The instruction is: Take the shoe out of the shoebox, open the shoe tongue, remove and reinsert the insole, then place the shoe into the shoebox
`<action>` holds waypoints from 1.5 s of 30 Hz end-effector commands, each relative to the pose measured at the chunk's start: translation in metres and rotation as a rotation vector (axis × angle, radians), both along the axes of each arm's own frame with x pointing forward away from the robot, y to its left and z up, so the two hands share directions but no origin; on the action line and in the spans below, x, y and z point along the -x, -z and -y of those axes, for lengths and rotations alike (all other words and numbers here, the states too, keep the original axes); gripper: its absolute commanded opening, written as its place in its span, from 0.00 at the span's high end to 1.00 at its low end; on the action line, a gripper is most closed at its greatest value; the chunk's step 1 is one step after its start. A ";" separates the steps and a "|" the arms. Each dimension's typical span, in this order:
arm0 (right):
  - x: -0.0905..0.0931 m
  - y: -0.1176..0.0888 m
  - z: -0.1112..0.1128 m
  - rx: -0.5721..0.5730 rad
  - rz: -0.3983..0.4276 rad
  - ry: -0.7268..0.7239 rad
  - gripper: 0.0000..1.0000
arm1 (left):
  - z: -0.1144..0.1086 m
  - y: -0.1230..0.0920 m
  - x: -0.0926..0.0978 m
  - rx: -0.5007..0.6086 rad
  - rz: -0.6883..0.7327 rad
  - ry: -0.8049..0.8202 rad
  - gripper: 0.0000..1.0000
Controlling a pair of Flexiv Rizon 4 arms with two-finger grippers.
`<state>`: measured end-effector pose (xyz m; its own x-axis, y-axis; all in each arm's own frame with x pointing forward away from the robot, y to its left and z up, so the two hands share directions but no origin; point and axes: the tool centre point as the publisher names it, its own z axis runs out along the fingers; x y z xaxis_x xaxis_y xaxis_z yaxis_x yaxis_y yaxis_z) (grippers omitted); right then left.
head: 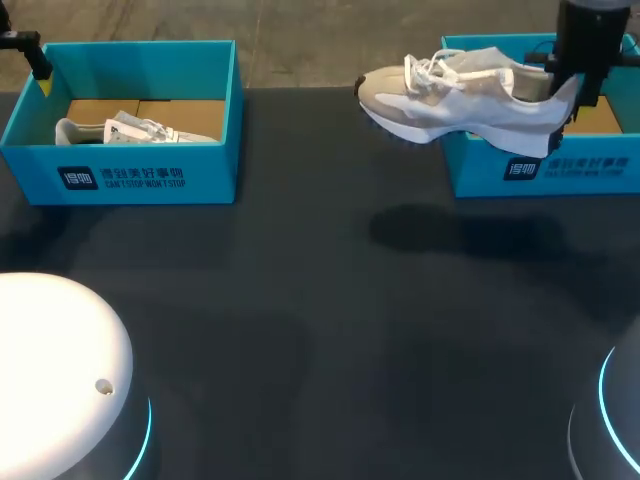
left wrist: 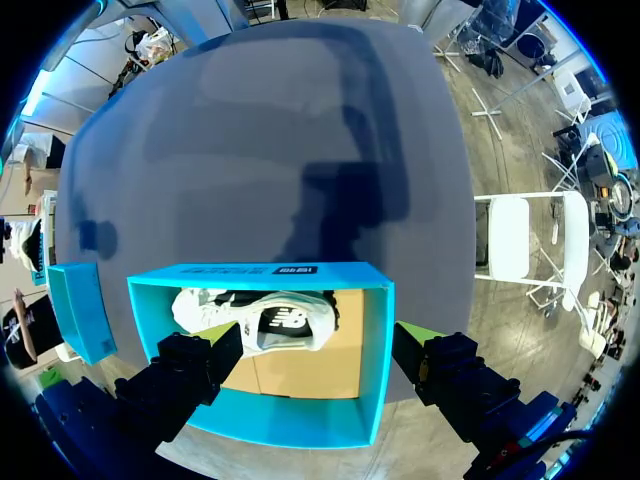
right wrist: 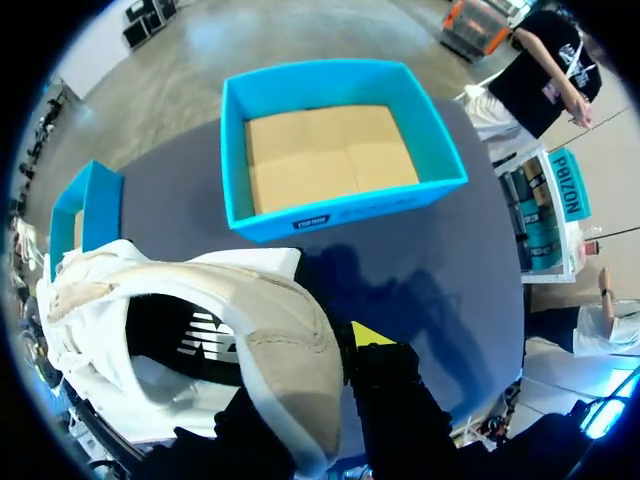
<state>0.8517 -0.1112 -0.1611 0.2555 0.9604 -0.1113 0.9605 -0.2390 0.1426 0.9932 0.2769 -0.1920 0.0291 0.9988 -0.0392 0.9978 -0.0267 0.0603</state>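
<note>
A white and beige sneaker (head: 460, 100) hangs in the air in front of the right blue shoebox (head: 560, 170), its toe pointing left. My right gripper (head: 575, 92) is shut on its heel. In the right wrist view the heel collar (right wrist: 285, 350) sits between the fingers of the right gripper (right wrist: 310, 350), with one yellow tip (right wrist: 372, 334) showing; the box ahead (right wrist: 330, 150) holds only cardboard. My left gripper (left wrist: 315, 340) hovers open over the left shoebox (left wrist: 375, 350), where a second white shoe (left wrist: 260, 320) lies. Only a black part of the left arm (head: 25, 45) shows in the head view.
The left shoebox (head: 130, 175) with its shoe (head: 130, 130) stands at the table's back left. The held sneaker casts a shadow (head: 450, 230) on the dark tabletop. White robot bases (head: 60, 370) fill the near corners.
</note>
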 end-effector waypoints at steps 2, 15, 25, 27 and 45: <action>0.009 0.003 -0.033 0.091 0.083 -0.038 1.00 | 0.000 0.000 0.001 -0.002 0.002 0.000 0.00; 0.037 0.053 -0.106 0.092 -0.046 -0.167 1.00 | 0.000 0.000 0.001 -0.002 0.002 0.000 0.00; 0.084 0.094 -0.129 0.085 -0.052 -0.133 1.00 | 0.000 0.000 0.001 -0.002 0.002 0.000 0.00; 0.094 0.100 -0.133 0.097 -0.058 -0.122 1.00 | 0.000 0.000 0.001 -0.002 0.002 0.000 0.00; 0.116 0.110 -0.134 0.067 -0.067 -0.119 1.00 | 0.000 0.000 0.001 -0.002 0.002 0.000 0.00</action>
